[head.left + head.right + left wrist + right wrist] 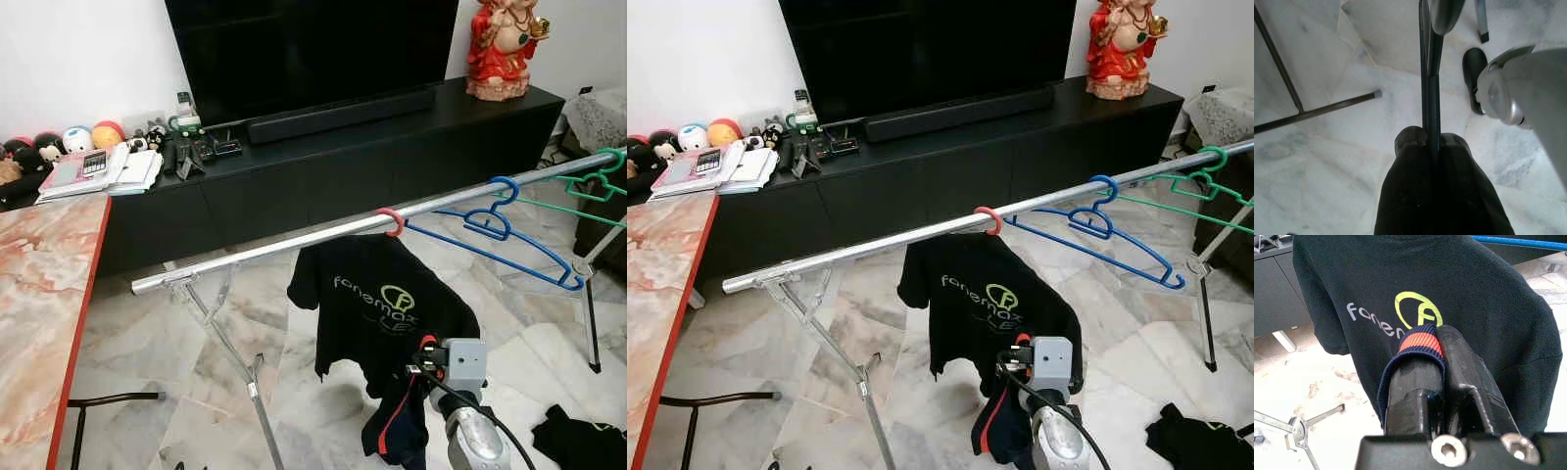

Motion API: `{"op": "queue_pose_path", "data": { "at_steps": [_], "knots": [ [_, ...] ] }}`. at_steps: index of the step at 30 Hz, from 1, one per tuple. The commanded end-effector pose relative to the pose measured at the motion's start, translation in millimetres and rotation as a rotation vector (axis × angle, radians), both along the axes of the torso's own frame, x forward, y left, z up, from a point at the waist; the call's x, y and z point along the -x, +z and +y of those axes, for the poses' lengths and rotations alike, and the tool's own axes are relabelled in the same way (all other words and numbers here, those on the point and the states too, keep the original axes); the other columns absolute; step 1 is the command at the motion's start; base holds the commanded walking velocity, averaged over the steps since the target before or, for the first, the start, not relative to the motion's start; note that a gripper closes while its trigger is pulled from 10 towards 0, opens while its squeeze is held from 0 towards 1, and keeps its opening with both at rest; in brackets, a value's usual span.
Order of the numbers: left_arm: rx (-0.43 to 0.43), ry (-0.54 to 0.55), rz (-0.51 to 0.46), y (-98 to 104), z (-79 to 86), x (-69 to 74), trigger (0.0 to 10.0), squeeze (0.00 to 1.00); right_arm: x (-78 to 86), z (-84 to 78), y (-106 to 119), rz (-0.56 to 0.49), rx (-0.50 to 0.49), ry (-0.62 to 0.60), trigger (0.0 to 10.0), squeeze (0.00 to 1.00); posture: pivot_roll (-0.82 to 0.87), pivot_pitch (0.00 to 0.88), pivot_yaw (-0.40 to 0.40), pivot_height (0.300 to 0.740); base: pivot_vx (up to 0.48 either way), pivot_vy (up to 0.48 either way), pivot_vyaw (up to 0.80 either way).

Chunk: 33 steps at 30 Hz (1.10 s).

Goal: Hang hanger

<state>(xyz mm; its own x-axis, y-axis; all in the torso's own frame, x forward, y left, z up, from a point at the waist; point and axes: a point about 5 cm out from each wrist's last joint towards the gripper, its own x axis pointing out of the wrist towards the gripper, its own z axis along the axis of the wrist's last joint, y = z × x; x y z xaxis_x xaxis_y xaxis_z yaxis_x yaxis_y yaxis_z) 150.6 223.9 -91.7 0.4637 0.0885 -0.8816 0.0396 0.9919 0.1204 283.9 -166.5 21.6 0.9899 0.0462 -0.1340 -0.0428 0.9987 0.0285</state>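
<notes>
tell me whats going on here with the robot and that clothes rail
A black t-shirt already hangs from the silver rail on a red hanger, beside empty blue and green hangers. The right claw is shut on a navy and red strip of fabric just in front of the shirt. The left claw points at the floor, shut on a thin dark rod.

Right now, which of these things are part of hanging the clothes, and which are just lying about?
Job: metal rail; red hanger carrying the black shirt; right tool pinching a navy, red-striped garment; left tool shut on a thin dark rod.
Lying about: television; red statue; toys; papers; dark cloth on the floor.
</notes>
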Motion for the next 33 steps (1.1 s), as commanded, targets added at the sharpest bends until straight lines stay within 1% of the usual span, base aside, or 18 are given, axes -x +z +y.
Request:
{"op": "queue_pose_path", "data": {
  "at_steps": [1,2,3,5,7,8,9,10,11,17,18,23,27,33],
  "knots": [
    [-0.001,0.002,0.002,-0.7,-4.7,-2.1,10.0,0.0,-1.5,3.1,6.5,-0.046,0.019,0.027,10.0,0.0,0.09,0.029,0.08,0.74,-0.337,0.0,0.0],
    [-0.002,-0.003,0.001,-0.7,-9.0,-4.8,10.0,0.0,-1.5,4.7,7.1,-0.051,0.027,0.04,10.0,0.0,0.09,0.031,0.08,0.74,-0.337,0.0,0.42],
    [-0.002,-0.003,0.001,-0.7,-9.0,-4.8,10.0,0.0,-1.5,4.7,7.1,-0.051,0.027,0.04,10.0,0.0,0.09,0.031,0.08,0.74,-0.337,0.0,0.42],
    [0.001,-0.004,0.002,-1.3,-14.1,-6.2,10.0,0.0,-1.9,6.0,7.4,-0.05,0.041,0.051,10.0,0.0,0.09,0.035,0.079,0.74,-0.337,0.0,0.8],
    [0.004,-0.007,0.007,-2.6,-20.5,-6.0,10.0,0.0,-1.9,7.0,7.4,-0.05,0.049,0.058,10.0,0.0,0.09,0.038,0.079,0.74,-0.337,0.0,0.8],
    [0.007,-0.008,0.014,-4.5,-27.1,-4.1,10.0,0.0,-1.7,6.9,6.8,-0.046,0.034,0.048,10.0,0.0,0.09,0.04,0.079,0.74,-0.334,0.0,0.8],
    [0.007,-0.008,0.014,-4.5,-27.1,-4.1,10.0,0.0,-1.7,6.9,6.8,-0.046,0.034,0.048,10.0,0.0,0.09,0.04,0.079,0.74,-0.334,0.0,0.8],
    [0.013,-0.01,0.022,-6.5,-34.4,-1.6,10.0,0.0,-1.5,6.5,6.2,-0.043,0.034,0.045,10.0,0.0,0.09,0.048,0.077,0.74,-0.337,0.0,0.59],
    [0.018,-0.011,0.029,-8.2,-40.2,0.9,10.0,0.0,-0.9,5.6,4.8,-0.034,0.009,0.03,10.0,0.0,0.09,0.05,0.076,0.74,-0.341,0.0,0.0],
    [0.032,-0.021,0.045,-11.6,-52.6,6.8,10.0,0.0,-1.0,4.3,4.9,-0.031,0.018,0.034,10.0,0.0,0.09,0.06,0.073,0.74,-0.337,0.0,0.0],
    [0.033,-0.022,0.047,-12.0,-53.7,7.5,10.0,0.0,-1.0,4.2,5.0,-0.031,0.018,0.034,10.0,0.0,0.09,0.06,0.073,0.74,-0.337,0.0,0.0],
    [0.028,-0.015,0.039,-9.7,-46.0,3.1,10.0,0.0,-1.1,4.3,5.1,-0.031,0.018,0.034,10.0,0.0,0.09,0.064,0.071,0.74,-0.339,0.0,0.0],
    [0.025,-0.014,0.035,-8.8,-43.6,1.3,10.0,0.0,-1.2,5.3,6.5,-0.044,0.03,0.05,10.0,0.0,0.1,0.067,0.072,0.74,-0.339,0.0,0.0],
    [0.024,-0.013,0.033,-8.5,-42.6,0.6,10.0,0.0,-1.3,6.1,6.6,-0.044,0.031,0.058,10.0,0.0,0.1,0.072,0.072,0.74,-0.34,0.0,0.8]
  ]
}}
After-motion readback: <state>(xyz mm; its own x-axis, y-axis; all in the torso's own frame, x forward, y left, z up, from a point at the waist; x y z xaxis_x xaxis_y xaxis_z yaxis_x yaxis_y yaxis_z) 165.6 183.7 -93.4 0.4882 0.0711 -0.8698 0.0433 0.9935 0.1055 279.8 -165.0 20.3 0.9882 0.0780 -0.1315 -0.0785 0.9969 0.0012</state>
